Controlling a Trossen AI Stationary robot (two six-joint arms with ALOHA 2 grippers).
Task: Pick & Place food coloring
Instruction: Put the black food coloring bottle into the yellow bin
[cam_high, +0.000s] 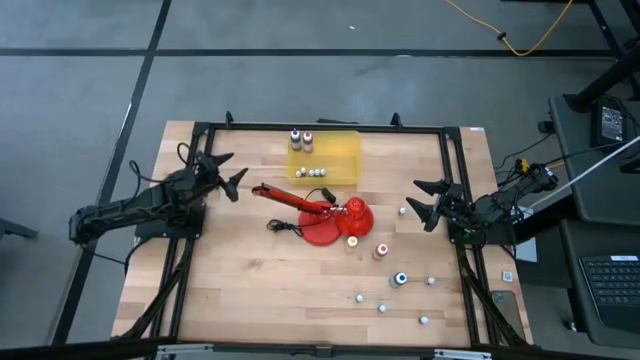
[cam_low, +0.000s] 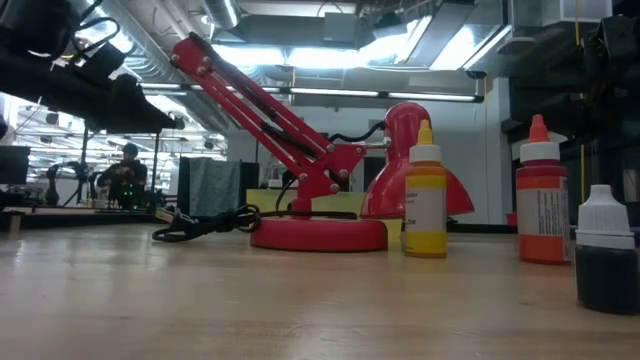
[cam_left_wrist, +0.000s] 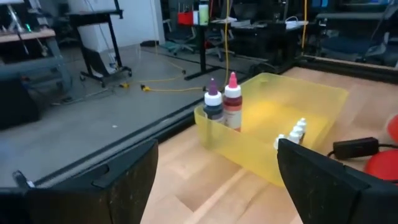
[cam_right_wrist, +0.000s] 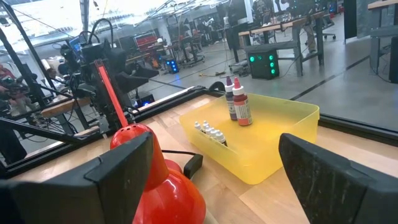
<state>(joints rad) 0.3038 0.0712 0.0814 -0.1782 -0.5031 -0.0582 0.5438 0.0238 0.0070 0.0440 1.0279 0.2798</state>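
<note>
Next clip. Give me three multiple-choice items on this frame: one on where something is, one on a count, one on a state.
1. Where do the purple bottle and dark red bottle stand?
A. in the yellow bin
B. on the red lamp
C. off the table

2. How many coloured bottles stand on the bare wood?
A. one
B. three
C. six

3. How are both grippers?
A. shut on bottles
B. open, holding nothing
C. gripping the lamp

Key: 1 A, both stand in a bin corner. 2 B, yellow, orange-red, blue. 3 B, left gripper and right gripper fingers are spread, empty.
</note>
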